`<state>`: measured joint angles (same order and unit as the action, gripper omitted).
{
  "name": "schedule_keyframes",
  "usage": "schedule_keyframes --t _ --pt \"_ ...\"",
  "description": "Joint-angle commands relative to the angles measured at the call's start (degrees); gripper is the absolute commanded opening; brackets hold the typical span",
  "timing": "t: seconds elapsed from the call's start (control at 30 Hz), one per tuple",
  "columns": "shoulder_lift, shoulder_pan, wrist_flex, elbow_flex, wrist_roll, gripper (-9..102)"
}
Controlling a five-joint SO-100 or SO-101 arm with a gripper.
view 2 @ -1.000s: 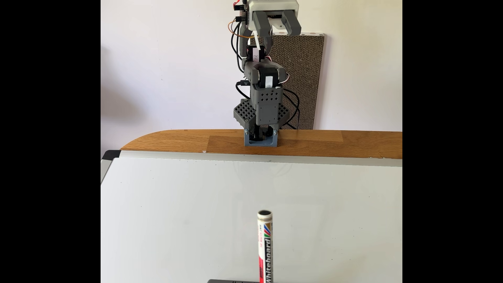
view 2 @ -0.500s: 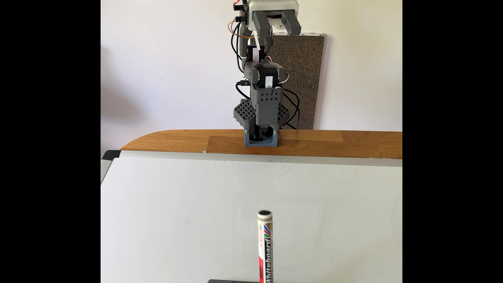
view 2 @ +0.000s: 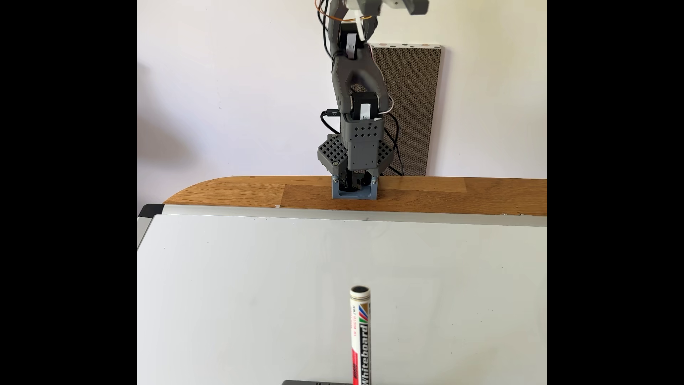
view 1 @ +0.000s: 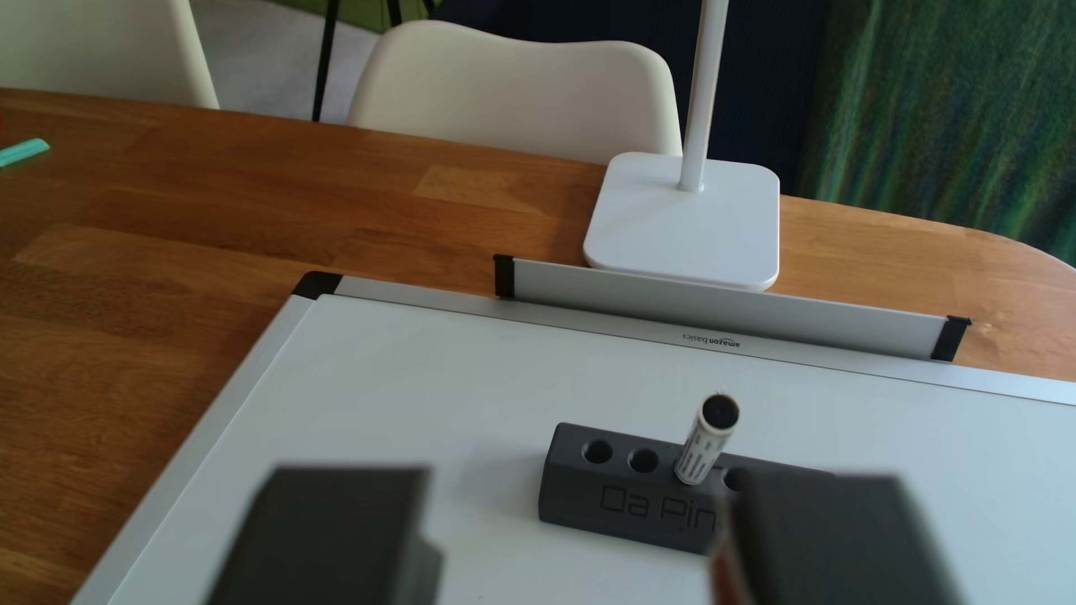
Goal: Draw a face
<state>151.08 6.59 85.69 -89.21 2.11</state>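
One marker (view 1: 707, 445) stood upright in the grey block (view 1: 582, 494) on the whiteboard (view 1: 407, 378); the claw (view 1: 576, 541) hung spread wide above, holding nothing. No face strokes visible.

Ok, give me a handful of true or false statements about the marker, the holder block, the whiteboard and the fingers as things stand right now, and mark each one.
1. The whiteboard marker stands upright in the dark grey holder block. True.
2. The whiteboard already carries a drawn face. False: its surface shows no ink strokes.
3. The gripper is shut on the marker. False: in the other view its fingers stand apart, with the marker beyond them in the block.
4. Two empty holes lie left of the marker in the block, in the other view. True.
5. The white stand base sits on the whiteboard. False: it rests on the wooden table, beyond the board's tray.
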Motion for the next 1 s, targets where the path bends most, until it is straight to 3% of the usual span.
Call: schedule_keyframes --t 0.0,0.33,0.97 --pt "-9.67 -0.09 -4.75 6.33 0.0 100" --pt "-39.29 -5.8 -16.96 16.88 0.62 100" --pt "-69.52 -7.29 -16.96 32.26 2.46 100"
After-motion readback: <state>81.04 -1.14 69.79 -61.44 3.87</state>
